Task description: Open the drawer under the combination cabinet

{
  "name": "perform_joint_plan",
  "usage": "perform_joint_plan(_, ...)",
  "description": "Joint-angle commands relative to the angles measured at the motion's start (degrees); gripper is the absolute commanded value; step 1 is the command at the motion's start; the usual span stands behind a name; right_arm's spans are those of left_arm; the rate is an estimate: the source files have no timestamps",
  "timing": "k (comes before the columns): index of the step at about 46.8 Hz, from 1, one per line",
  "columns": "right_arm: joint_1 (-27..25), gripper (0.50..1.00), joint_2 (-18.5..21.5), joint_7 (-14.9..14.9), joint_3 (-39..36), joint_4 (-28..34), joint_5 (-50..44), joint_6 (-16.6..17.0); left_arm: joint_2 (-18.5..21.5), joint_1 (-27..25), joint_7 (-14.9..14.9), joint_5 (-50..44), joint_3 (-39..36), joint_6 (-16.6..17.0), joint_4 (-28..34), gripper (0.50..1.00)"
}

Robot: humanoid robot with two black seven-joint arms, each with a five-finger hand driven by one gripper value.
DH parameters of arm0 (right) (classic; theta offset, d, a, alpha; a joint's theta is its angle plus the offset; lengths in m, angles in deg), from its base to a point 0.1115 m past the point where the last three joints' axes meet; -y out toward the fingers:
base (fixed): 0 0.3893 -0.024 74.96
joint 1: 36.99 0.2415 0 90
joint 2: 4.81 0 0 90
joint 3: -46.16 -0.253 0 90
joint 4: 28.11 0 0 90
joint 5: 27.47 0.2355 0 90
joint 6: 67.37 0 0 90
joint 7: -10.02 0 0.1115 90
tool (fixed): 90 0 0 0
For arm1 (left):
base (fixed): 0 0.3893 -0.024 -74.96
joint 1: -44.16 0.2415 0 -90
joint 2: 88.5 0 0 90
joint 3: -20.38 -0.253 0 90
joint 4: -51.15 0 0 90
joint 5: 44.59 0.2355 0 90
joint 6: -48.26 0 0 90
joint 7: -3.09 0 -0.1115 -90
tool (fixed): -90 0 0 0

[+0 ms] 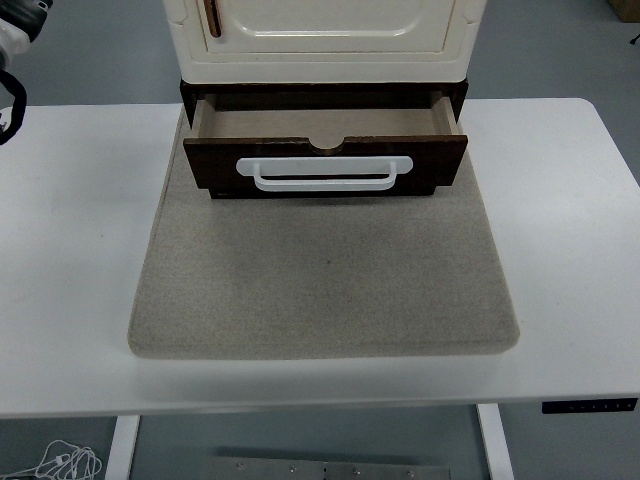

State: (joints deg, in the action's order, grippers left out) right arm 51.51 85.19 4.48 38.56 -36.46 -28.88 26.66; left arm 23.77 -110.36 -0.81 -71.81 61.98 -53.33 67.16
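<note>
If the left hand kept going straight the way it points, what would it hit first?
Hard to say: only a sliver of the left hand shows. Heading right, probably bare table, then the open drawer's left side.

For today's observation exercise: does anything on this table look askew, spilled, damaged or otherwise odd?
Nothing stands out. The dark brown wooden drawer with its white bar handle is pulled out squarely under the cream cabinet, empty inside. The grey felt mat lies flat on the white table.
</note>
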Motion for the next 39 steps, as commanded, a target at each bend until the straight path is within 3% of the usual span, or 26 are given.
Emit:
perform_joint_plan(1,0.0,0.926,0.0,0.0,0.0,0.0,0.0,-0.1,-1.3,0.4,-0.2,0.0,0.0,-3.5,-0.1,1.0)
perform_joint_plan(9,-0.3,0.926,0.0,0.0,0.0,0.0,0.1,0.0,-3.8,2.4,-1.2,-0.3,1.6,-10.3,-0.2,1.0)
perform_joint_plan(19,-0.3,0.928,0.0,0.0,0.0,-0.1,0.2,0.3,-6.6,4.7,-2.1,-0.4,4.9,-13.9,-2.5,1.0)
perform_joint_plan(39,-0.3,0.926,0.0,0.0,-0.4,-0.1,0.4,0.4,-9.1,5.3,-1.8,-0.6,5.5,-12.9,-5.0,1.0)
